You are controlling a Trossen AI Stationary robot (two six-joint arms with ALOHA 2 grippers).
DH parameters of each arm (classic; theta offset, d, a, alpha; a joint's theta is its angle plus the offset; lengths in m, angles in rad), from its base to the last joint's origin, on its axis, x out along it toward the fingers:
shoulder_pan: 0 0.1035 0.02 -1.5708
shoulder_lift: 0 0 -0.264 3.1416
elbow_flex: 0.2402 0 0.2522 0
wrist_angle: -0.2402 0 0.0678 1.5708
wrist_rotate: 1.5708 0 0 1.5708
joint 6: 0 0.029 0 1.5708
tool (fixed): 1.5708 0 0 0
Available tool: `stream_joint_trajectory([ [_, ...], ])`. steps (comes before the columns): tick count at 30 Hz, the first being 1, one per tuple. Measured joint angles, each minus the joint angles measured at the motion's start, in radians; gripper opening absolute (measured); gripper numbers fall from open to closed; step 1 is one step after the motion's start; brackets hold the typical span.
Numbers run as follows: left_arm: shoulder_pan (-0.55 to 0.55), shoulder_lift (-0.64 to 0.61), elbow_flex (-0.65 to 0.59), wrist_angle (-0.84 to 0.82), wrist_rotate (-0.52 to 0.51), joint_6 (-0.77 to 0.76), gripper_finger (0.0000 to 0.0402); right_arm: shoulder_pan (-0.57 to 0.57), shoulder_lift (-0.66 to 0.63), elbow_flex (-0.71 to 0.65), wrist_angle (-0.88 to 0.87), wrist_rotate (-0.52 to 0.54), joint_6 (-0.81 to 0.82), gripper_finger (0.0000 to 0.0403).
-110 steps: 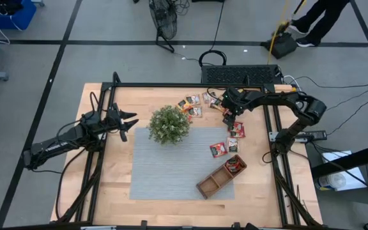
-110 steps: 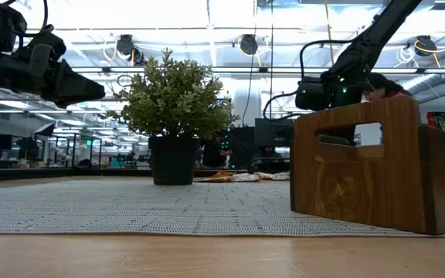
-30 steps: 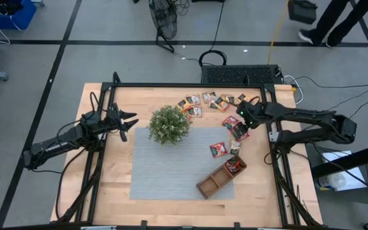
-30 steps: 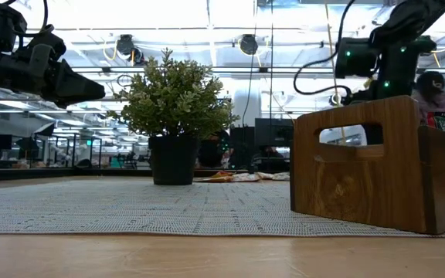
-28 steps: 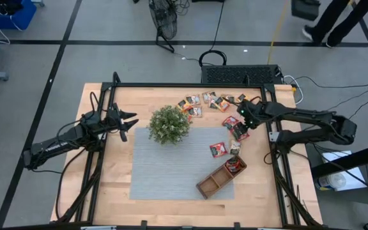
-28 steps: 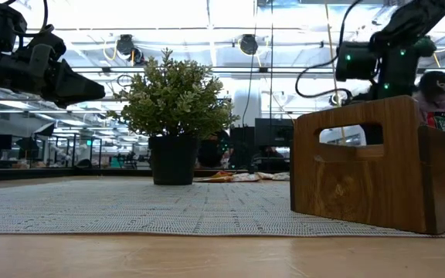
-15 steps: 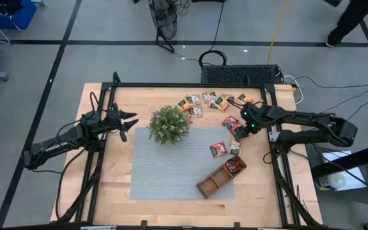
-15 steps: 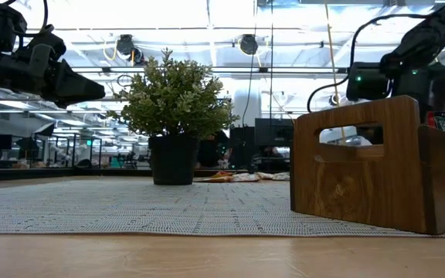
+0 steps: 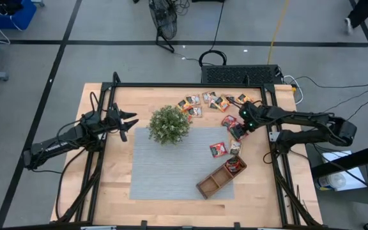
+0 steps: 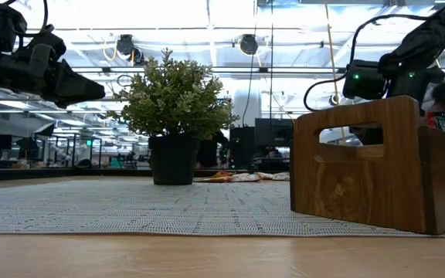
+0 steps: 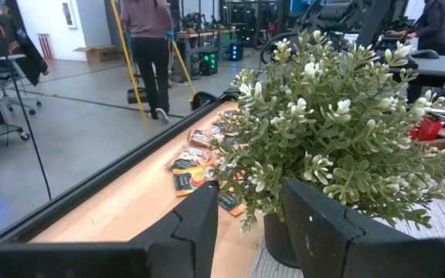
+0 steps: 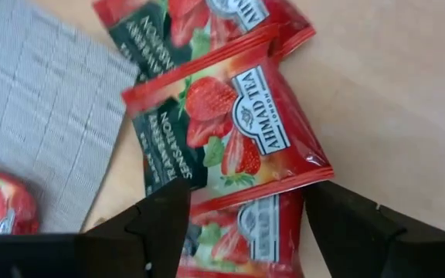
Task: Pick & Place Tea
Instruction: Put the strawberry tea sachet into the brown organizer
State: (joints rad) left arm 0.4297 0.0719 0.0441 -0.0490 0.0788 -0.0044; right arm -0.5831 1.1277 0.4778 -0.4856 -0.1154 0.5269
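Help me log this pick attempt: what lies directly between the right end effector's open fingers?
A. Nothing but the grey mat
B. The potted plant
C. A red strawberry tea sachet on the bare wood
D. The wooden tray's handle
C: the right wrist view shows the right end effector open over a red strawberry tea sachet lying on the wooden table, beside the grey mat.

Plant (image 9: 168, 124) at the mat's (image 9: 171, 166) far-left corner; tray (image 9: 220, 176) near-right (sachets (image 9: 203, 101) scattered behind).
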Motion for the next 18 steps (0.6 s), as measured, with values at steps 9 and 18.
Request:
stream_joint_trajectory([
  [9,0.000,0.000,0.000,0.000,0.000,0.000,0.0148,0.000,0.000,-0.031,0.119,0.039,0.003,0.0231],
  [18,0.000,0.000,0.000,0.000,0.000,0.000,0.0147,0.000,-0.002,-0.125,0.356,0.039,0.033,0.0226],
])
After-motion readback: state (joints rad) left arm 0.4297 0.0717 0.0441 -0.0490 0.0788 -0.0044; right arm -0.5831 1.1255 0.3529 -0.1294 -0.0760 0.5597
